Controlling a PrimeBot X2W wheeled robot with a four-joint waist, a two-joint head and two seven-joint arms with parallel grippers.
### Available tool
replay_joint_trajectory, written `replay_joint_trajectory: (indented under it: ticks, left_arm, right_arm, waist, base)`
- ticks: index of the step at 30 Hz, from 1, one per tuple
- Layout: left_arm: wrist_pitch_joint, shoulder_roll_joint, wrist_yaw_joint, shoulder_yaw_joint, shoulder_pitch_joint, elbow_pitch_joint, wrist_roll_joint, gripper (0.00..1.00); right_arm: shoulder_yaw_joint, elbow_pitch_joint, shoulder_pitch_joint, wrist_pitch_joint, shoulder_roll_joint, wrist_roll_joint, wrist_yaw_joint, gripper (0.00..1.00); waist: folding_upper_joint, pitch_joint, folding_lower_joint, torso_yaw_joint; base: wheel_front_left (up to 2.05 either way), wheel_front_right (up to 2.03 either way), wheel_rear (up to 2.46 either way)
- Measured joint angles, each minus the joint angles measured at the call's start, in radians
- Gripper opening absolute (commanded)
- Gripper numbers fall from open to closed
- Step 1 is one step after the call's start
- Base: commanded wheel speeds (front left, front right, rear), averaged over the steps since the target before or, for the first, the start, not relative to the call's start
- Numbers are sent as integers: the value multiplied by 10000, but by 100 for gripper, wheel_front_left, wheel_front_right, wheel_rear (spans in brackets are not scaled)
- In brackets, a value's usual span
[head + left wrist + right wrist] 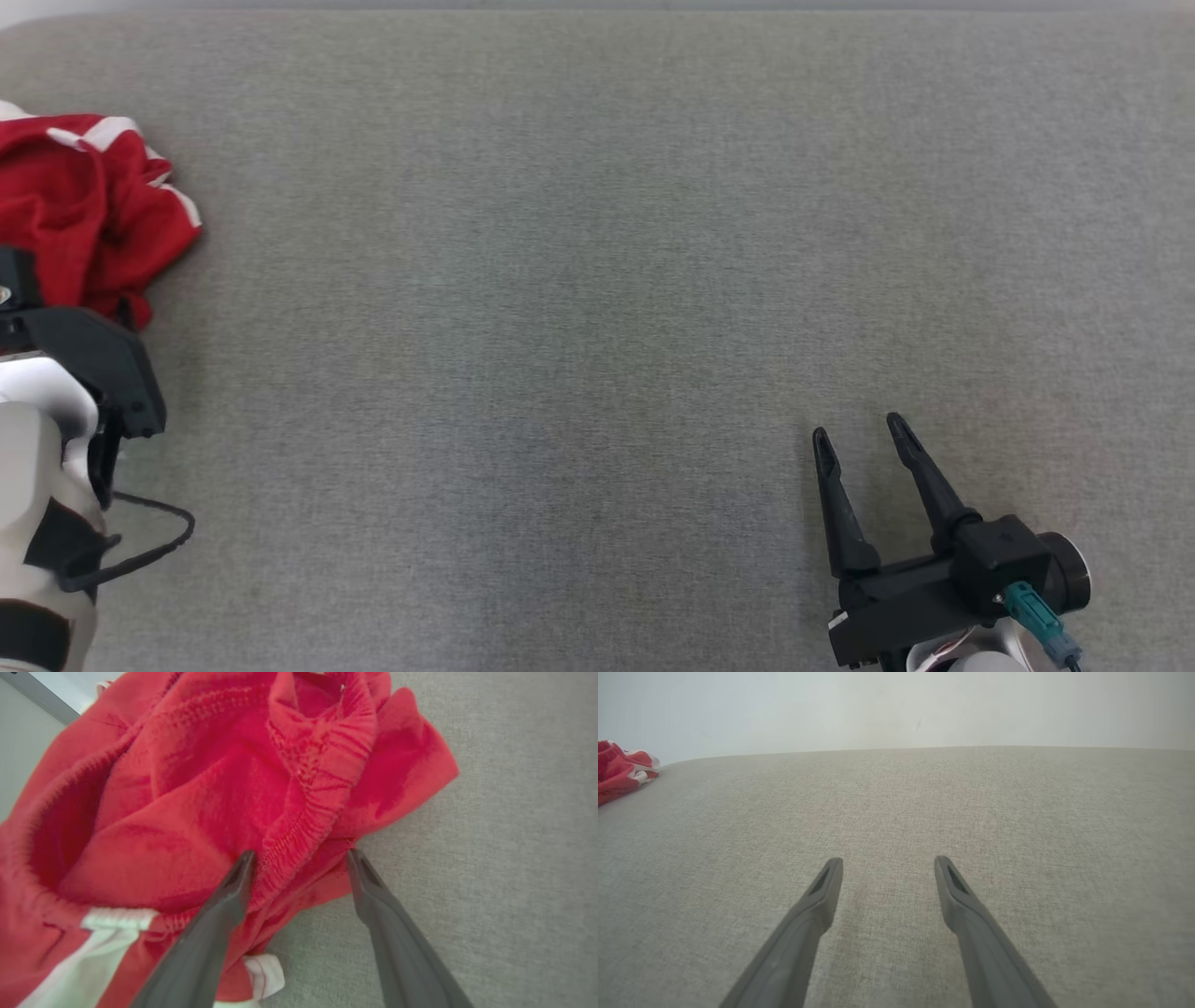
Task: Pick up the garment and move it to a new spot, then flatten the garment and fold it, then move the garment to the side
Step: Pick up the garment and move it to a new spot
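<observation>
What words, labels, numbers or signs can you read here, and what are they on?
None: no text can be read. The garment is plain red cloth with white trim; the grey surface, left gripper and right gripper carry no lettering.

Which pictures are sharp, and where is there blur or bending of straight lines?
Head view: even soft light, sharp weave on the grey surface. Left wrist view: the red garment is close and slightly soft. Right wrist view: the surface's far edge bows, a wide-angle effect; the jaws near the lens are blurred.
</observation>
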Motion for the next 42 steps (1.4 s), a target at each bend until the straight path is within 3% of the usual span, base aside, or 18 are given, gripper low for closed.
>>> replay_joint_trajectory:
  ticks: [1,2,3,4,9,17,25,35,42]
  left_arm:
    - [4,21,130,8,-5,79,2,99]
    - [-2,63,276,8,-13,130,8,78]
    - [-33,127,397,6,-27,171,31,25]
    - [-104,198,495,0,-52,184,54,0]
    - [-468,650,729,-92,-203,188,176,0]
    - [-485,1062,199,-40,-645,-63,-15,0]
    - [-178,1315,-291,-215,-1426,-1197,-259,0]
    - [426,926,-456,-1166,-1968,-3791,-1062,0]
    - [976,424,-464,-2205,-2070,-5988,-2265,0]
  right_arm:
    - [17,0,22,2,-2,2,0,100]
    - [44,10,25,2,-2,19,0,100]
    - [79,19,22,4,-2,42,0,100]
    - [109,35,15,4,-2,79,0,100]
    - [184,188,5,-8,0,219,0,100]
    - [382,683,-81,-278,2,752,0,100]
    - [403,1430,-394,-543,2,1429,0,100]
    - [-178,1641,-213,-587,6,1762,0,100]
    - [-527,1609,-14,-589,2,1774,0,100]
  waist:
    - [0,28,-1,-71]
    - [0,51,-1,-129]
    - [0,64,-1,-181]
    - [0,61,0,-217]
    - [-1,-162,-2,-252]
    - [-1,-684,-2,-115]
    - [-2,-1366,-2,142]
    - [-2,-2535,-3,106]
    - [-3,-3100,-3,-521]
  base:
    - [0,0,0]
    - [0,0,0]
    - [0,0,0]
    - [0,0,0]
    - [0,0,0]
    - [0,0,0]
    - [0,0,0]
    - [0,0,0]
    - [0,0,0]
